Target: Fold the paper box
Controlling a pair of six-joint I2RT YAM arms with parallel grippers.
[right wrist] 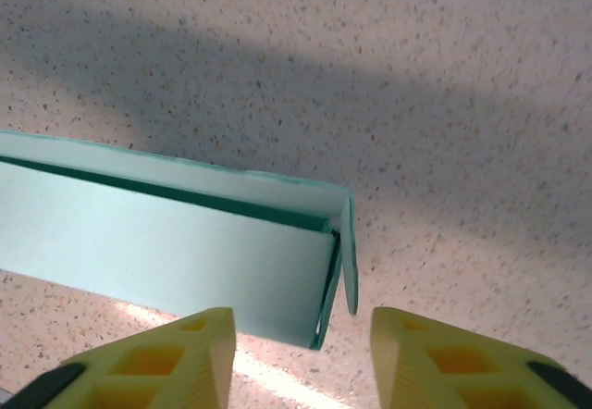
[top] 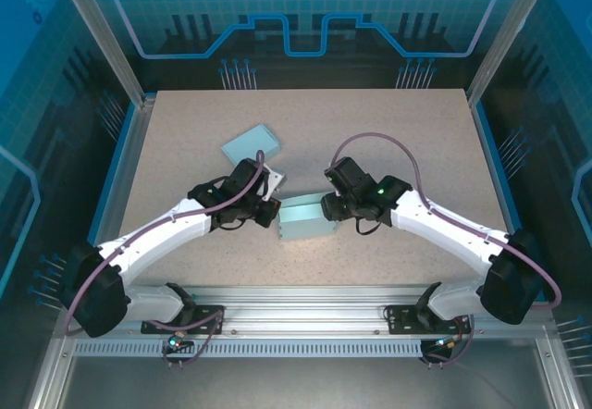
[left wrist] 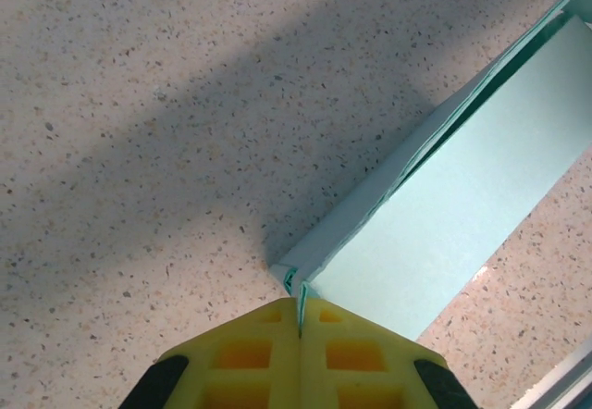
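Left wrist view: the left gripper [left wrist: 299, 324] pinches shut on a corner of the paper box [left wrist: 462, 233], mid-table. The right gripper [right wrist: 303, 335] is open, with the box's opposite end between its fingers. Another teal piece [top: 252, 141] lies near on the speckled table [top: 398, 141].

We see the pale teal paper box [top: 305, 219] as thin, smooth, matt card with darker green edges at its folds, and the flat teal paper piece [top: 252, 141] toward the bench's far left looks like the same stock. The beige speckled bench top [top: 388, 141] reads as a matt, finely grained, stone-like surface, and the grooved aluminium rail [top: 305, 295] along its near edge has a dull metallic sheen. On the left gripper [left wrist: 299, 321] and right gripper [right wrist: 303, 321] we find yellow moulded fingers [right wrist: 203, 353] of matt, rubbery-looking plastic with hollow cells, while the white plastic arm shells [top: 157, 233] look faintly glossy.
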